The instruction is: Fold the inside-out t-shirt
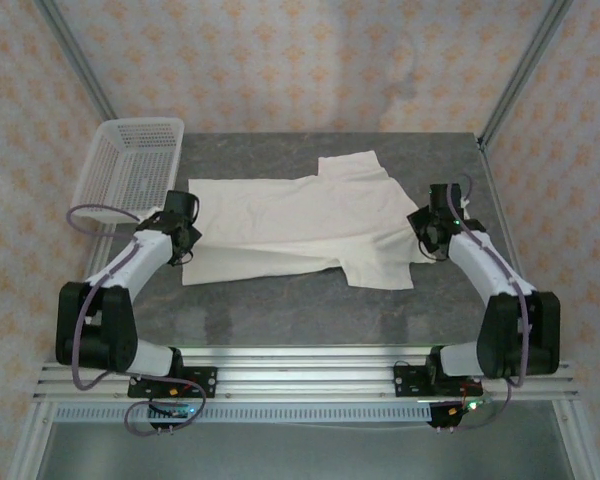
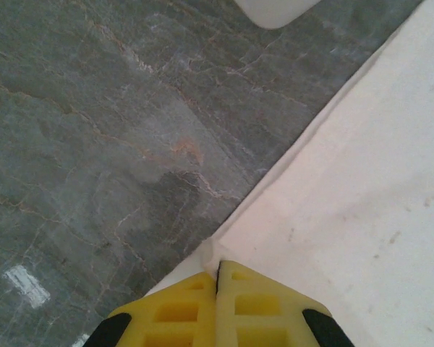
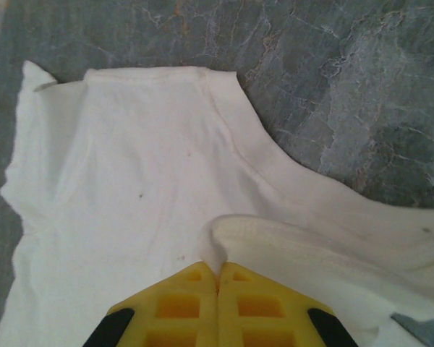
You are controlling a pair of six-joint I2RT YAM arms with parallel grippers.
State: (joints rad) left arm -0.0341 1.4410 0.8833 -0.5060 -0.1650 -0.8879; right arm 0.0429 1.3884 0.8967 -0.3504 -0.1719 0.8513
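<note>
Left pincer point(image 2: 217, 264) and right pincer point(image 3: 218, 267) of mine each squeeze one end of the t-shirt point(image 1: 290, 225); it lies mostly flat, folding hardly started.

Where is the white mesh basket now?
Top external view: the basket sits at the far left corner of the table, just beyond the left claw and the t-shirt.
</note>
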